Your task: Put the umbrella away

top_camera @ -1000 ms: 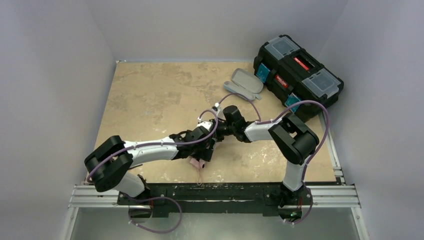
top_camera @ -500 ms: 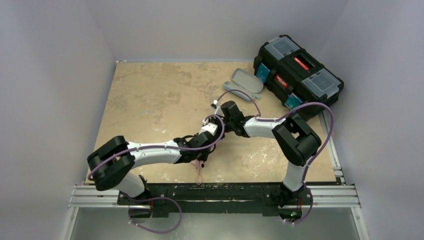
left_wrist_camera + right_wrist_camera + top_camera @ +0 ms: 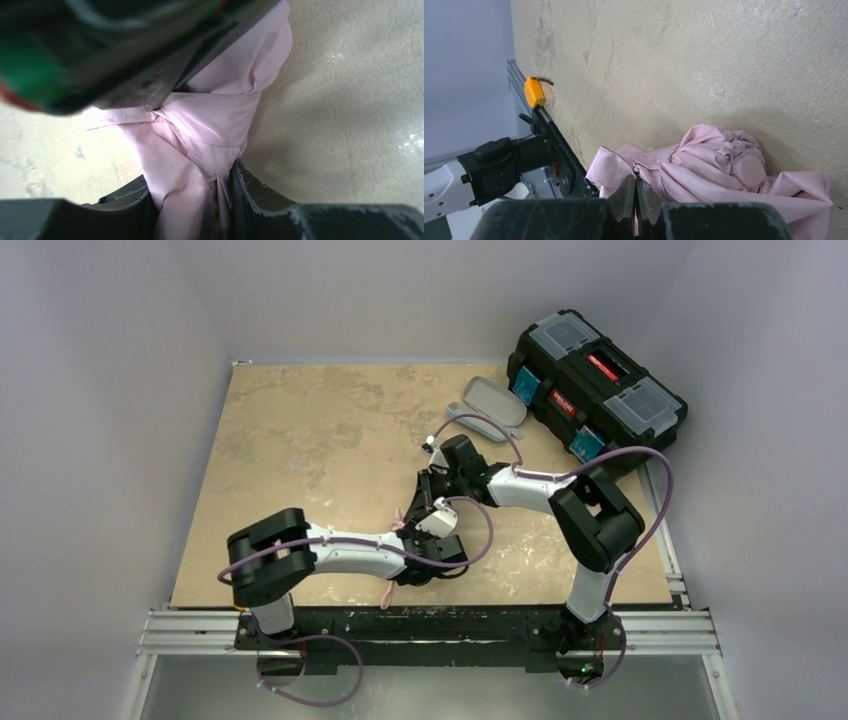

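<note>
The umbrella (image 3: 719, 160) is a crumpled bundle of pale pink fabric lying on the tan table, with a round pink end (image 3: 749, 170) showing. My right gripper (image 3: 636, 194) is shut on a fold of its fabric. My left gripper (image 3: 190, 192) is shut on another bunch of the same pink fabric (image 3: 220, 115), close under the right gripper's body. In the top view both grippers meet near the table's front middle, left (image 3: 430, 540) and right (image 3: 428, 500), and they hide nearly all of the umbrella.
A grey oval case (image 3: 492, 403) lies at the back right. A black toolbox (image 3: 595, 380) stands beside it at the right edge. The metal rail (image 3: 549, 135), with an orange tape measure beside it, runs along the table's near edge.
My left arm has swung its elbow and forearm to the right, and its gripper has turned in place. My right gripper has drawn slightly back. The pink fabric seen earlier is still partly in view.
</note>
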Robot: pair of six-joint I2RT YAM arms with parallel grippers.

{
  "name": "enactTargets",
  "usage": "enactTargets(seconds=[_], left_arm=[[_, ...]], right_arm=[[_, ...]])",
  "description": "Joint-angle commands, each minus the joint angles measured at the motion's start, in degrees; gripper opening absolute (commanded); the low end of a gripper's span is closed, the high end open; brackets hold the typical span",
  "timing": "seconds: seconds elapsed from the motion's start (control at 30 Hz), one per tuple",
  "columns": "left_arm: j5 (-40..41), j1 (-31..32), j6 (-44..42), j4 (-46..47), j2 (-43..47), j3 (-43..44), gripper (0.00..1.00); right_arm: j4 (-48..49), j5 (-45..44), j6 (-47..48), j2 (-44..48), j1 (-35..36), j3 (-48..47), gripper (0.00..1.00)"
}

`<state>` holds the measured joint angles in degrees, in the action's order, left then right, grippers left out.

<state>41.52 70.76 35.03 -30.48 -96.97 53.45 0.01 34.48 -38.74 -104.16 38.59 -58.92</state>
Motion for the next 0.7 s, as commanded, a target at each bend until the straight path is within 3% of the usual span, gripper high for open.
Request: enactTargets(seconds=[0.0,0.33,0.67], left_arm=[[6.67,5.19,3.90,-8.91,-5.68,5.13,0.00],[10.64,10.85,9.22,-18.16,-17.85,13.61,0.00],[9.94,10.73,13.20,-18.41,-17.57,12.27,0.00]], right_arm=[[5.20,-3.95,0.51,2.27,-1.28,0.29,0.00],[10.92,-3.85,-1.60,3.19,-1.46,2.82,0.00],[17.35,-5.24,-4.65,8.52,-4.17,10.52,0.00]])
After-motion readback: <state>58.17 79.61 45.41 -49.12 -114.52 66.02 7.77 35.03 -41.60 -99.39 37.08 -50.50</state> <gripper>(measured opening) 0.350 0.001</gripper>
